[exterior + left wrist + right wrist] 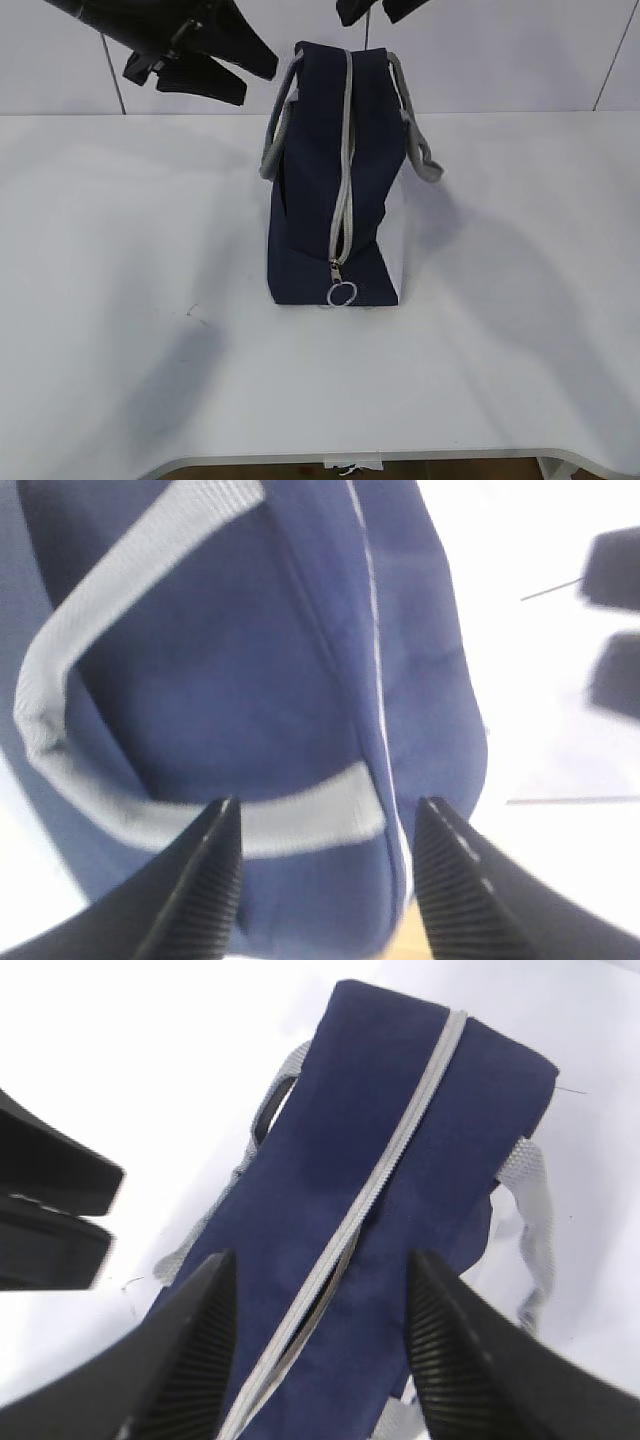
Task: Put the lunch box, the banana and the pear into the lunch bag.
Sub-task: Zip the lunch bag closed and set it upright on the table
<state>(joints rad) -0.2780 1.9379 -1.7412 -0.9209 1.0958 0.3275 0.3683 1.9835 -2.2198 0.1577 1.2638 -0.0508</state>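
I hang both arms above the lunch bag (335, 190), which stands upright near the middle of the white table (120, 300), its zipper (343, 170) running over the top and down the near end to a metal ring pull (342, 293). My left gripper (325, 875) hovers over the bag's left flank with its jaws apart, holding nothing; between the ribbed black fingers (205, 880) I see a loop of grey webbing handle (130, 680) lying flat against the navy cloth. My right gripper (315, 1345) is spread too, empty, still right over the zipper line, where the grey teeth seem slightly parted partway along, though from outside the bag reads as closed. I judge that I am drawing both grippers away because the bag is packed and closed, and no longer needs one hand to steady it while the other works the pull. The fabric looks matte and woven, limp enough to sag at the sides; the handles are coarse, ridged webbing; a white panel (395, 250) shows along the bag's right side. The lunch box, the banana and the pear appear in none of my views, so I cannot say where they lie.
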